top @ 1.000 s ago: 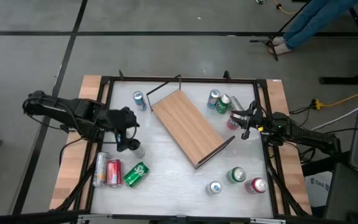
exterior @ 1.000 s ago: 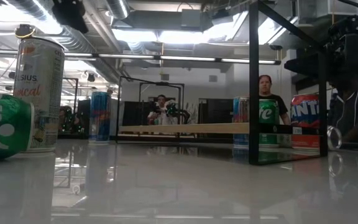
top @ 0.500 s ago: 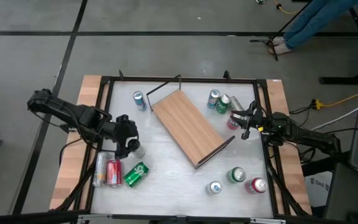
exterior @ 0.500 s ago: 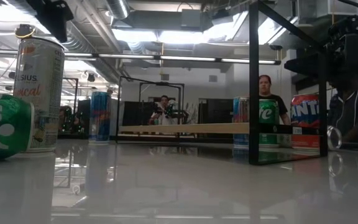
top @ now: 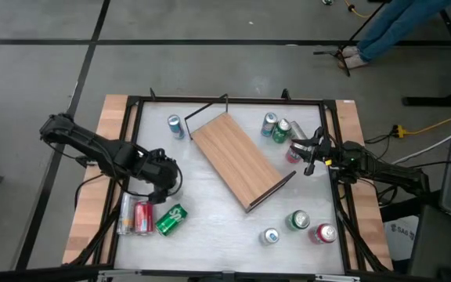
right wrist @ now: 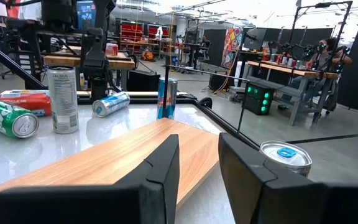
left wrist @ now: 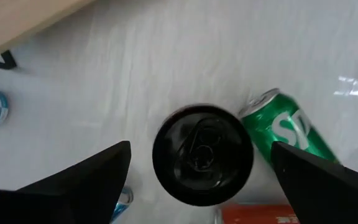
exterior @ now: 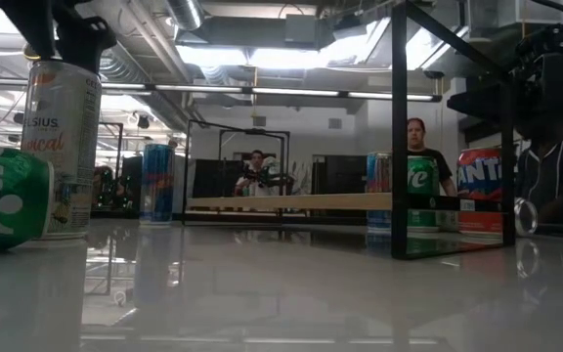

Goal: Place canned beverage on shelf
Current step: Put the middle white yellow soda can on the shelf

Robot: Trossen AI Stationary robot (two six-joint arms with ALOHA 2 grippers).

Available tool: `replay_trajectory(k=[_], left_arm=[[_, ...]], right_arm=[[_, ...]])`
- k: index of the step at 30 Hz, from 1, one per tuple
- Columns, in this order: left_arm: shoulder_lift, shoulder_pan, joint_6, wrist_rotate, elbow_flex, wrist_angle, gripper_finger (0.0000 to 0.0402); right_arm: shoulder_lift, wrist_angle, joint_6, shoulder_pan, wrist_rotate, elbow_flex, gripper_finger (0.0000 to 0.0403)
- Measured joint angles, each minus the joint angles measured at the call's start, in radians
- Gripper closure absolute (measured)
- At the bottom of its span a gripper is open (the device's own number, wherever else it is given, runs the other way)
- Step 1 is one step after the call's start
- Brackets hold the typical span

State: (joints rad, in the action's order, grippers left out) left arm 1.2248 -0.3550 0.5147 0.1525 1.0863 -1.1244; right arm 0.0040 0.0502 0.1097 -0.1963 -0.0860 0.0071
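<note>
A tall can with a dark top [left wrist: 202, 154] stands upright on the white table near its left side; in the low view it is the pale can [exterior: 62, 147]. My left gripper [left wrist: 201, 147] hangs open just above it, pointing steeply down, one finger on either side of the can top and clear of it. In the high view this gripper [top: 164, 184] covers the can. The shelf [top: 237, 157], a light-brown board with black end rails, lies slantwise at mid-table. My right gripper [top: 308, 159] waits partly open and level at the right side, facing the shelf [right wrist: 123, 155].
Right beside the upright can lie a green can [top: 171, 219], a red can [top: 142, 217] and a silver can [top: 125, 213]. A blue can [top: 176, 126] stands at the far left. Other cans [top: 276, 127] stand far right, and more cans [top: 299, 221] near right.
My left gripper has moved toward the table's near edge and a little right, has come down, and has tipped to point more steeply downward. It now stands over the upright can, still open.
</note>
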Motion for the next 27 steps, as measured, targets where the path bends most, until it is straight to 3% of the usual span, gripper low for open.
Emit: replay_trajectory(k=[27], left_arm=[[0.092, 0.0, 0.0, 0.0, 0.0, -0.002, 0.0022]], right_arm=[[0.0, 0.0, 0.0, 0.0, 0.0, 0.0, 0.0299]])
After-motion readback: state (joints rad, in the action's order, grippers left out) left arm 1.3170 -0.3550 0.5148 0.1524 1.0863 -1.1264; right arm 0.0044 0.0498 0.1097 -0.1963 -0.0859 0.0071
